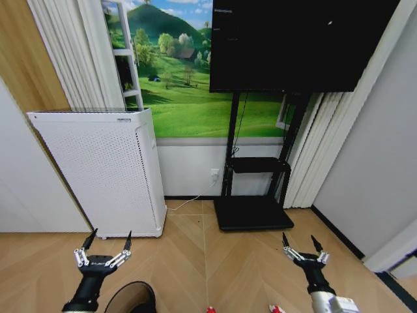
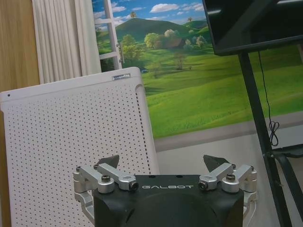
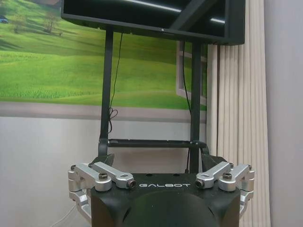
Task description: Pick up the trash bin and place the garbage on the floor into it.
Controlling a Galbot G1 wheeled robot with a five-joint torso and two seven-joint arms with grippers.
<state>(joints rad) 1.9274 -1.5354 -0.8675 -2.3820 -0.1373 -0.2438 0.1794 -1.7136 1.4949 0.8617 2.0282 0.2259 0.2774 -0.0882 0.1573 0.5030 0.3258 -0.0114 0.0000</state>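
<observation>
From the head view, the left gripper [image 1: 104,245] and the right gripper [image 1: 303,242] hover over the floor [image 1: 195,261], jaws spread wide and empty. The trash bin [image 1: 132,297] sits at the near edge just right of the left arm, and two red bits of the garbage [image 1: 210,310] peek in at the near edge between the arms. With bin and litter so close under the robot, a reach could clip the rim and tip it. In the left wrist view the left gripper [image 2: 162,165] faces the white appliance [image 2: 71,151], well clear of it. In the right wrist view the right gripper [image 3: 161,161] faces the TV stand [image 3: 106,94], well apart.
</observation>
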